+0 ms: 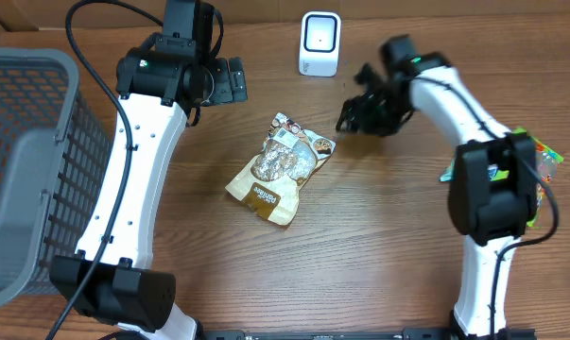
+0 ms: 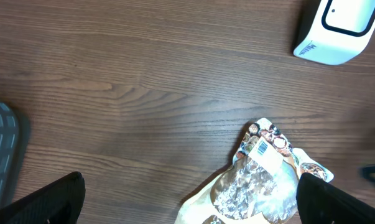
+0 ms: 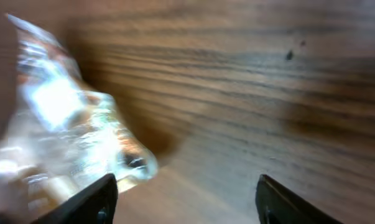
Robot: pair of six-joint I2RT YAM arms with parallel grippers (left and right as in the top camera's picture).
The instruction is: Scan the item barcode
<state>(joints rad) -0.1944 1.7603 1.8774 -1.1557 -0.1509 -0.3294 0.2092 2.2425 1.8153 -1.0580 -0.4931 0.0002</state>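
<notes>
Item for scanning: one snack bag (image 1: 280, 170), tan and foil, lying flat on the wooden table (image 1: 360, 255) near its middle, long axis running diagonally, with its upper end pointing toward the scanner (image 1: 319, 44). A white barcode label (image 2: 262, 153) sits face up near that upper end, legible as a label in the left wrist view. The scanner is a small white upright unit at the far edge of the table, well apart from the bag. Left gripper (image 1: 226, 83): hangs above the table up and to the left of the bag, jaws spread as wide as they go, nothing between them. In its own camera the two dark fingers (image 2: 47, 202) show only at the bottom corners, the bag's top end between and below them, apart from both. Right gripper (image 1: 353, 115): low over the table just beside the bag's upper right corner, to the right of both bag and scanner, jaws parted and holding nothing. Its wrist view is blurred, with the crinkled foil at the left of the frame and bare wood between the fingertips (image 3: 91, 202). Other holdings: grey mesh basket (image 1: 39, 170) at the table's left edge; a few bright-coloured packets (image 1: 542, 161) at the right edge, partly hidden by the right arm.
</notes>
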